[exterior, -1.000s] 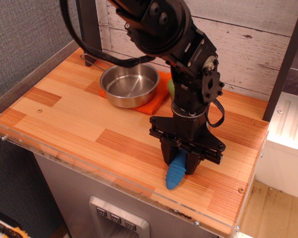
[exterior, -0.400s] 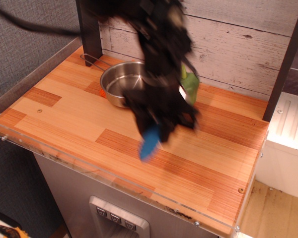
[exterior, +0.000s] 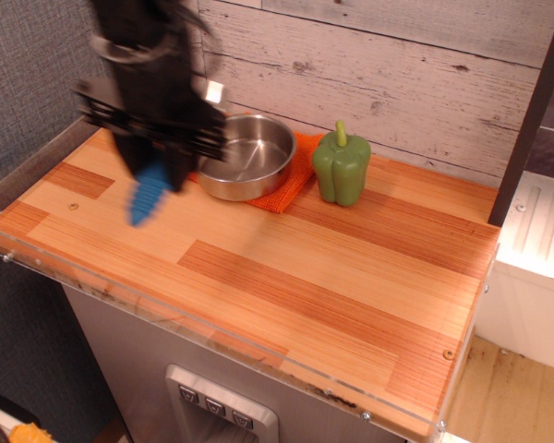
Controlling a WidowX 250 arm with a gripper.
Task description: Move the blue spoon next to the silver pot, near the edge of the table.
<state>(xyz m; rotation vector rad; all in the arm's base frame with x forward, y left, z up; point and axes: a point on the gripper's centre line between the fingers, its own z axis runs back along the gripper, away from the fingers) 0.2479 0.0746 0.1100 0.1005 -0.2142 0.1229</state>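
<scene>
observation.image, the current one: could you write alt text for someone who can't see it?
A black robot gripper holds a blue spoon by its ribbed handle above the left part of a wooden table, just left of a silver pot. The pot sits on an orange cloth, with a green pepper to its right.

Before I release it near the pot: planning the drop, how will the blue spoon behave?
The blue spoon hangs handle-down from the gripper, so it probably topples flat. Its thick ribbed handle looks stiff and grippy, unlikely to roll far.
</scene>
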